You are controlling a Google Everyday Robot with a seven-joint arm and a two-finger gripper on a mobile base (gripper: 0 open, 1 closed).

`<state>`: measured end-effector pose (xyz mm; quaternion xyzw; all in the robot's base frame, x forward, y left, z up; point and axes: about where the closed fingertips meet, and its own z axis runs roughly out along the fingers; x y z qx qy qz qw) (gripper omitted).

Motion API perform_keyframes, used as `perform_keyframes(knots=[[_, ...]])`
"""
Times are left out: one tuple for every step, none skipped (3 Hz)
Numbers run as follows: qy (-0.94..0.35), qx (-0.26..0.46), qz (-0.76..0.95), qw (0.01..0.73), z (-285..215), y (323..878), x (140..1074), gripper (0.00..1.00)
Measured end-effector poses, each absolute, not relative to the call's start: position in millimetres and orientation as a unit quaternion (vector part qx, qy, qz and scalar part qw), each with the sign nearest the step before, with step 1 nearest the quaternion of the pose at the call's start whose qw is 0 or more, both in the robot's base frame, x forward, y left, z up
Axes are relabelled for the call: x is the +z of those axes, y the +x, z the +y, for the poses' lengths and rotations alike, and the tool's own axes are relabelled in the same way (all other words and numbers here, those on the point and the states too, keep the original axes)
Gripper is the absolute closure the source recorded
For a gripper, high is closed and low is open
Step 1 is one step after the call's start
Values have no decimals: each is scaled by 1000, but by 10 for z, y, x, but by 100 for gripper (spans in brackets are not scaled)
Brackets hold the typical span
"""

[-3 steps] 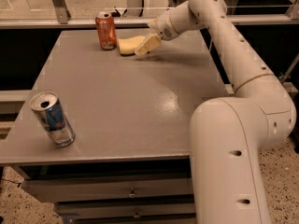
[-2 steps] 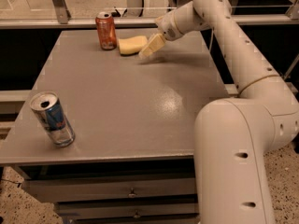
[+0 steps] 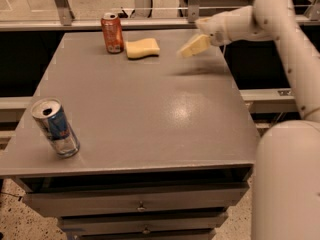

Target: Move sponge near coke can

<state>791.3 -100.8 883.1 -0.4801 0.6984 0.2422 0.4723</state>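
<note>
The pale yellow sponge [image 3: 142, 48] lies flat on the grey table [image 3: 150, 114] at the far side, just right of the red-orange coke can [image 3: 112, 32], which stands upright. A small gap separates them. My gripper [image 3: 192, 46] hangs above the table's far right part, well to the right of the sponge and clear of it. It holds nothing.
A blue and silver can [image 3: 55, 127] stands upright near the table's front left edge. My white arm [image 3: 280, 24] reaches in from the right and its base [image 3: 287, 184] fills the lower right corner. Drawers [image 3: 140, 206] sit under the table front.
The gripper has left the sponge and moved away to the right. The sponge stays beside the coke can.
</note>
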Motion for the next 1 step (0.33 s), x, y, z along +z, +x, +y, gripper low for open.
perform_keyframes(knots=[[-420, 240, 715, 505, -1712, 7643, 9003, 0]])
